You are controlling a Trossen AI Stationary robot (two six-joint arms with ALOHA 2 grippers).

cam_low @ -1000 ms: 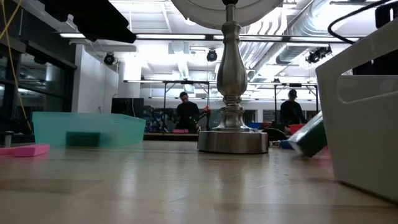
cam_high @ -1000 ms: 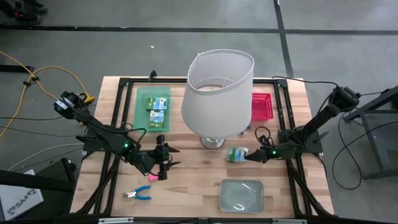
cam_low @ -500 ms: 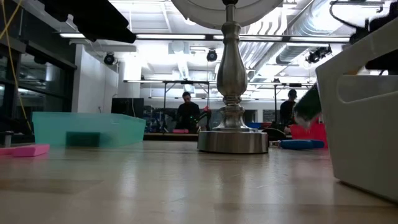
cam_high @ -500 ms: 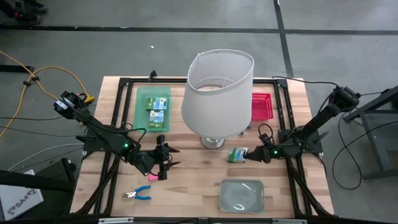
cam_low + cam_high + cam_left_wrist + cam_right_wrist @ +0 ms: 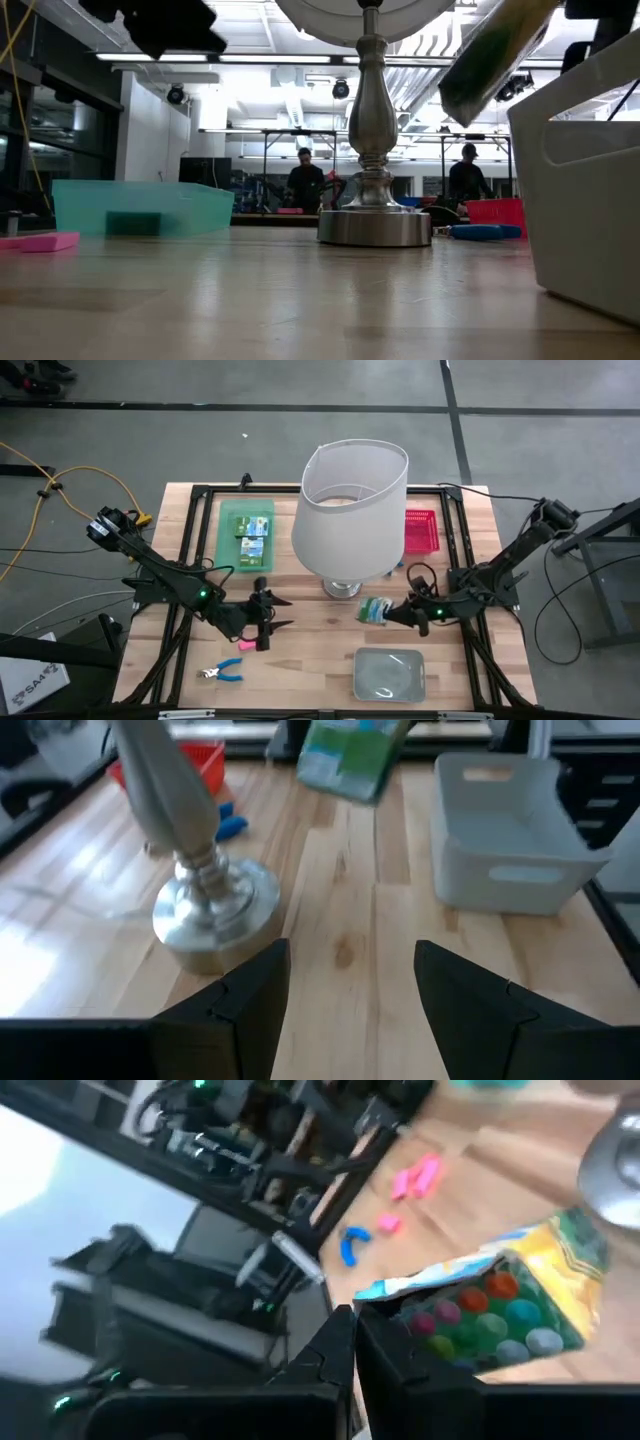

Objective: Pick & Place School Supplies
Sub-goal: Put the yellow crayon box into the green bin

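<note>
The right gripper is clamped on a green-yellow crayon box, holding it tilted in the air just beside the lamp base and above the bare wood between that base and the grey tray; in the low view the box hangs high over the table. The left gripper hovers on the lamp's other side with its fingers spread apart and nothing between them. Blue-handled pliers lie near the front edge, a pink eraser seems to sit just below the left gripper, and more boxes rest in the green tray.
</note>
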